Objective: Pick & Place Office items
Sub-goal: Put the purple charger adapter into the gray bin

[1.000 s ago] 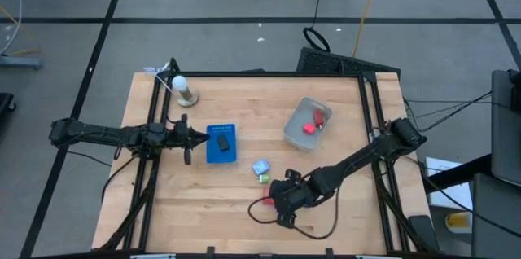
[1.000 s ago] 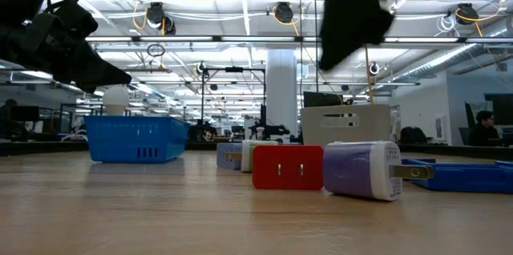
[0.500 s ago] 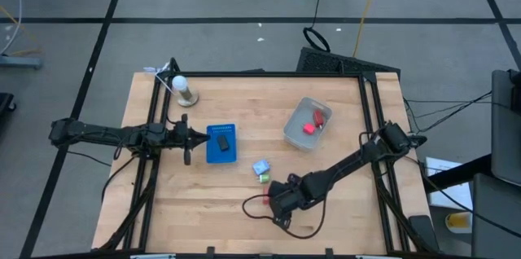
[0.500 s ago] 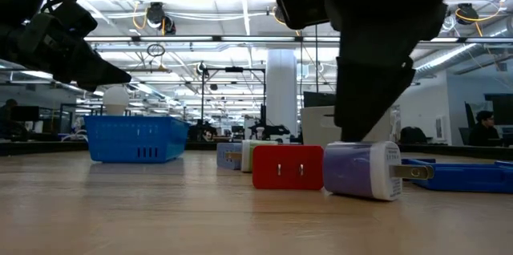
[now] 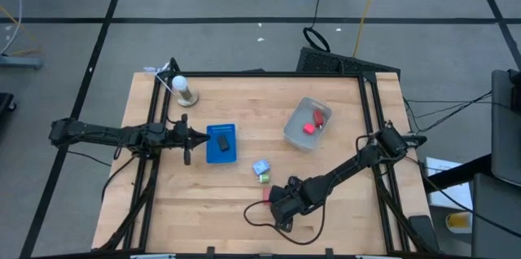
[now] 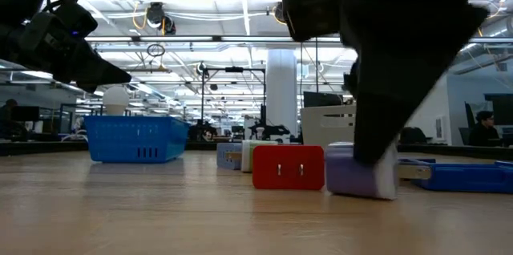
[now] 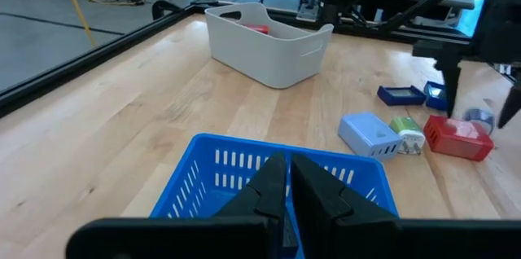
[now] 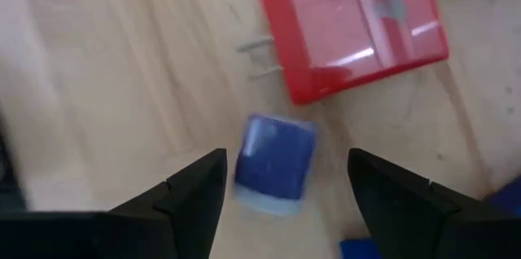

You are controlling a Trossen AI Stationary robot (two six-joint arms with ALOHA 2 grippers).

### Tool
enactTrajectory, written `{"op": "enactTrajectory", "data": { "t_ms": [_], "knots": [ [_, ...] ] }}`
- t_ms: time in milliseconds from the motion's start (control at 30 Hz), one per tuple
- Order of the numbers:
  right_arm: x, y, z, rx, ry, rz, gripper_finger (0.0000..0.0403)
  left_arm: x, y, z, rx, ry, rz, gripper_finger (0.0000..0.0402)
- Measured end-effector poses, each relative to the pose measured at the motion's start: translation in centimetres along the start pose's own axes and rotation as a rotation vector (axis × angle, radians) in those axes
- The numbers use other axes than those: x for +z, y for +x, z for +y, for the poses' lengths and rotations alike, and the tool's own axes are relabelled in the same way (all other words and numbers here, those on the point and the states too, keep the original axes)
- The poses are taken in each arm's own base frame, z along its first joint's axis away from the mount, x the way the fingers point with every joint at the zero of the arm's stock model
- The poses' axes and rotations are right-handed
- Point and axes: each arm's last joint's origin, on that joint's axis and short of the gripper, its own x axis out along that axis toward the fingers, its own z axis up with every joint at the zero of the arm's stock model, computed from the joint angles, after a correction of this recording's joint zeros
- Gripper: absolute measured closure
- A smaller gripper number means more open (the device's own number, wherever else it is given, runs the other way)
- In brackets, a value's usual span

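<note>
From above, the right gripper sits low over the wooden counter near its front edge, while the left gripper, pinched shut, waits beside the blue basket. In the right wrist view its fingers stand wide apart, straddling a rounded purple-blue adapter lying beside a glossy red blocky plug; contact is probably absent, though blur obscures it.

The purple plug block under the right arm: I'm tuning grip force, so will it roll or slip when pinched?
The purple plug block looks rigid with rounded ends, so it may roll or twist sideways. Its glossy shell probably slips under a light pinch. The right gripper straddles it with fingers open, which should centre it.
</note>
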Motion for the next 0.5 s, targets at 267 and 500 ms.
{"op": "enactTrajectory", "data": {
  "t_ms": [267,500],
  "knots": [
    [0.17,0.94,-0.01,0.024,-0.066,0.015,0.0152,0.01,0.00,0.00,0.001,-0.024,-0.001,0.0380],
    [-0.10,0.81,-0.55,-0.004,-0.117,0.071,0.0184,0.01,0.00,0.00,0.001,-0.029,0.000,0.0380]
  ]
}}
